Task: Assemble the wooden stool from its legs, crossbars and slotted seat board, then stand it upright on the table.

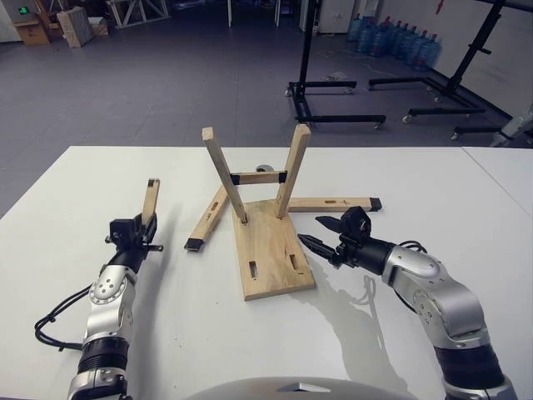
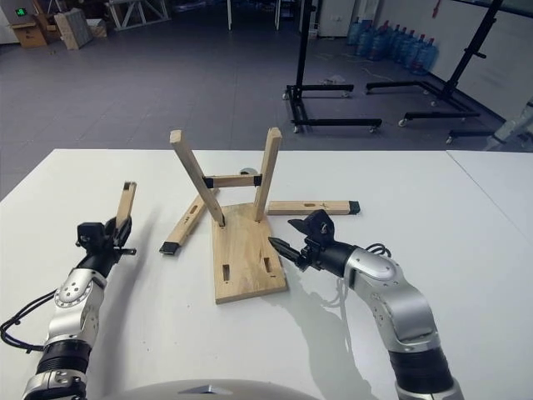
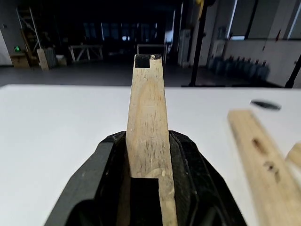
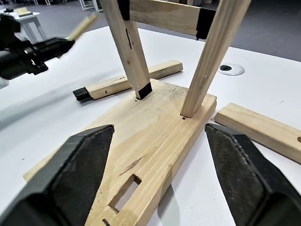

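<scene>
The slotted seat board lies flat mid-table with two legs standing in its far slots, joined by a crossbar. Its two near slots stand empty. One loose leg lies on the table left of the board and another lies behind its right side. My left gripper is shut on a wooden stick with a black-capped tip, held low over the table's left part. My right gripper hangs open just right of the board, with its fingers pointing towards the board.
A round grommet sits in the tabletop behind the stool. A black cable trails by my left arm. A second white table adjoins on the right. Black wheeled stands and water bottles are on the floor beyond.
</scene>
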